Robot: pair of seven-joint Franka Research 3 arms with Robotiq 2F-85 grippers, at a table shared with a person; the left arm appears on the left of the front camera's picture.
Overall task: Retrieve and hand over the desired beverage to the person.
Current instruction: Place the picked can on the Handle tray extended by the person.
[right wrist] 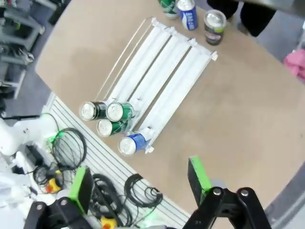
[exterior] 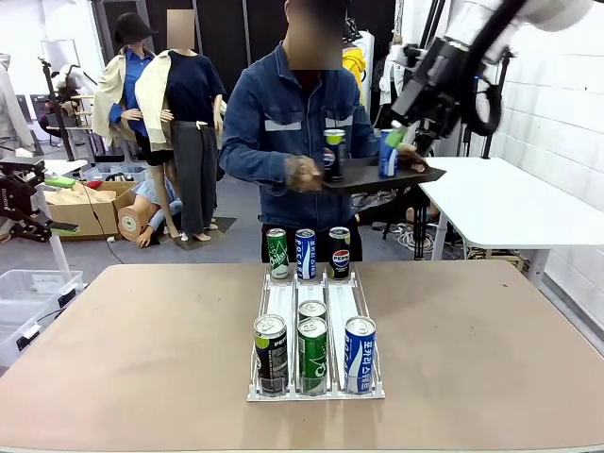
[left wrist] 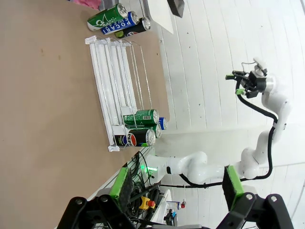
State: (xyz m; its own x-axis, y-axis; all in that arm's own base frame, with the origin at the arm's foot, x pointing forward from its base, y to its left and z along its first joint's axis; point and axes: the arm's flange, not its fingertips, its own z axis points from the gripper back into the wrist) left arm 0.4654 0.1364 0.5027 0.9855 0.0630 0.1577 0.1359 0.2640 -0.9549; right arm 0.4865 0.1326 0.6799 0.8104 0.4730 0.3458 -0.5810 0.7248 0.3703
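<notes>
Landmark: white rack (exterior: 316, 311), three lanes, at the middle of the brown table (exterior: 142, 349).

1. Near end of rack: black can (exterior: 270, 352) in the lane on picture left of the front view, green can (exterior: 312, 354) in the middle lane, blue can (exterior: 360, 353) in the right lane. A fourth can (exterior: 311, 310) stands just behind the green one in the middle lane.

2. Past the far end of rack, upright on the table: green can (exterior: 276, 252), blue-and-white can (exterior: 305, 253), dark Pepsi can (exterior: 340, 251), side by side in a row.

3. Beyond the rack, at the far side of the table: person (exterior: 297, 132) in a blue denim jacket, holding a dark tray (exterior: 377, 176) level at chest height with both hands. On the tray: one dark can (exterior: 333, 154) near its left part, one blue can (exterior: 388, 159) near its right part.

4. Right gripper (exterior: 404, 118): raised well above and beyond the rack, close to the tray's right end. Right wrist view: fingers (right wrist: 198, 174) spread wide with nothing between them, the rack and table far below.

5. Left gripper (left wrist: 174, 186): left wrist view shows green pads (left wrist: 119, 182) standing wide apart, nothing held, rack lying sideways on the table ahead of them.
</notes>
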